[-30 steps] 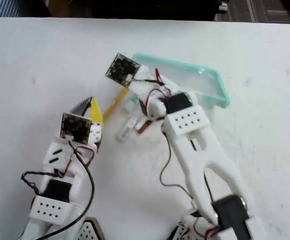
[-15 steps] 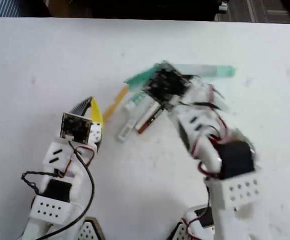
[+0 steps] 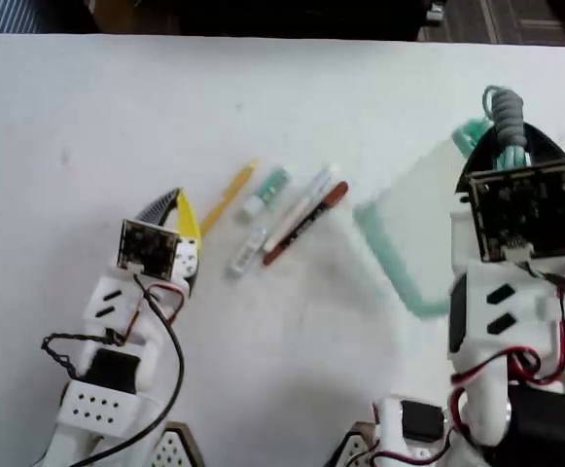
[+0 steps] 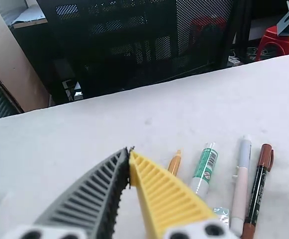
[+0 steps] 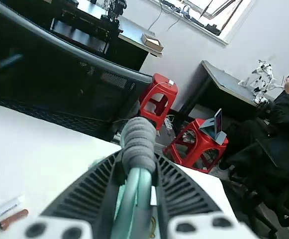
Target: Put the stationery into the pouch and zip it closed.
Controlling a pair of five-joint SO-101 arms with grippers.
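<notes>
Teal trim edges the clear pouch (image 3: 401, 265), whose top end is pinched between the black ribbed fingers (image 5: 98, 185) of the right gripper (image 3: 504, 125). The two fingers are closed tight on the teal rim (image 5: 133, 200), and a grey ribbed pull (image 5: 137, 141) pokes out just past their tips. From that grip the rest of the pouch trails back and sideways, away from the fingertips and toward the row of stationery; whether it touches the white table (image 3: 88, 107) cannot be told.

The left gripper (image 3: 178, 199) has its grey finger (image 4: 87, 196) and yellow finger (image 4: 160, 195) pressed together, meeting at the tips with nothing between them. Just beside the yellow finger, and a little beyond its tip, lies the stationery in a loose fan on the table: an orange pen (image 4: 174, 162) nearest the finger, then a green-labelled tube (image 4: 204, 167), a pale pen (image 4: 241, 169) and a brown marker (image 4: 259, 181) farthest out. A small clear stick (image 3: 246, 250) lies by the side of the yellow finger, near the tube's lower end. None of these items touches either gripper, and all lie outside the pouch, well apart from the right fingers
</notes>
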